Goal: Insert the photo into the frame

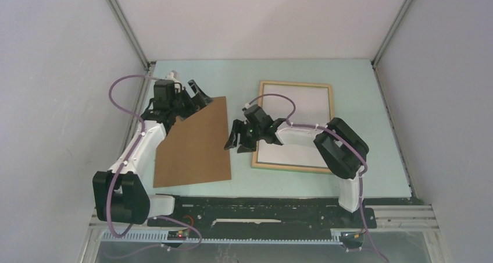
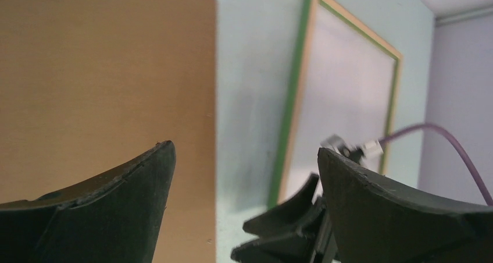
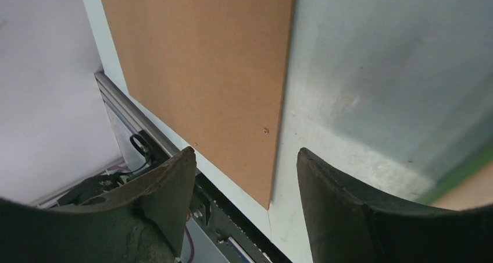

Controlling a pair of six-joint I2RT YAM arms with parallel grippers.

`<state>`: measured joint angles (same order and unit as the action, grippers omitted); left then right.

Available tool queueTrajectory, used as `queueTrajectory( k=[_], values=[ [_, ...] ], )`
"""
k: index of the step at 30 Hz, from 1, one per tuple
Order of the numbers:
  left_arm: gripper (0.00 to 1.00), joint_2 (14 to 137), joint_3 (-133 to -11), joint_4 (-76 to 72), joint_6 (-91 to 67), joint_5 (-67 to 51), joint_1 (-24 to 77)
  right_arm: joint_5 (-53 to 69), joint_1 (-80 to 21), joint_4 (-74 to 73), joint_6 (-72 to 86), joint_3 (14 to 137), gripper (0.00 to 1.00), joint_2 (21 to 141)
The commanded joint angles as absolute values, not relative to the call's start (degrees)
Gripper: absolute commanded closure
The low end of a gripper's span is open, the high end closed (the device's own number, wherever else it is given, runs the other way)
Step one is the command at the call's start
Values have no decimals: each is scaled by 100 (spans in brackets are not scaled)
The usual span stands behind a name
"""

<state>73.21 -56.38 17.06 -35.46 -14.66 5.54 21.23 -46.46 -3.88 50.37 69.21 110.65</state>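
Brown board faces up. From the top external camera, the photo (image 1: 195, 144) lies print-down on the pale green table (image 1: 356, 82), left of centre, with its long axis running roughly near-to-far. The frame (image 1: 332, 123) lies flat to its right, wood face up, with a strip of bare table between them. The right gripper (image 1: 235, 146) hangs over that strip, just beside the photo's right long edge, jaws spread and empty. The left gripper (image 1: 196, 97) is at the photo's far corner, also spread; it does not touch the board.

From the left wrist, its fingers (image 2: 134, 181) stand wide apart with nothing between them. The board fills the left, and the frame's green side shows to the right.

From the right wrist, the fingers (image 3: 168, 181) are parted over bare table. The photo's long edge runs away just past the finger on the left of the view.

The right arm looks nearer the edge facing the frame. A pick would probably depend on getting a finger under that edge, which lies towards the right arm's side.
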Motion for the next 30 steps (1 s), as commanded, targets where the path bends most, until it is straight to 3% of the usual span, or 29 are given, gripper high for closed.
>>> queueTrajectory(
  k=[1, 7, 13, 20, 25, 30],
  values=[
    [0, 7440, -6007, 1908, -3134, -821, 141, 2035, -4873, 237, 5282, 6847, 29, 11126],
    [0, 7413, -6071, 2484, -3109, -804, -916, 1892, -4983, 234, 5133, 6794, 29, 11129],
    [0, 7003, -5047, 2364, -3139, -792, -2266, 2179, -4918, 452, 5057, 6806, 29, 11239],
    [0, 7163, -4518, 1763, -2909, -176, -2916, 2596, -4678, 297, 5059, 6801, 30, 11329],
    [0, 8087, -4649, 1723, -2767, -1194, -3578, 2848, -4534, 333, 5108, 6804, 30, 11416],
    [0, 8547, -4694, 1577, -2726, -1561, -3612, 3103, -4417, 518, 5272, 6810, 29, 11566]
  ],
)
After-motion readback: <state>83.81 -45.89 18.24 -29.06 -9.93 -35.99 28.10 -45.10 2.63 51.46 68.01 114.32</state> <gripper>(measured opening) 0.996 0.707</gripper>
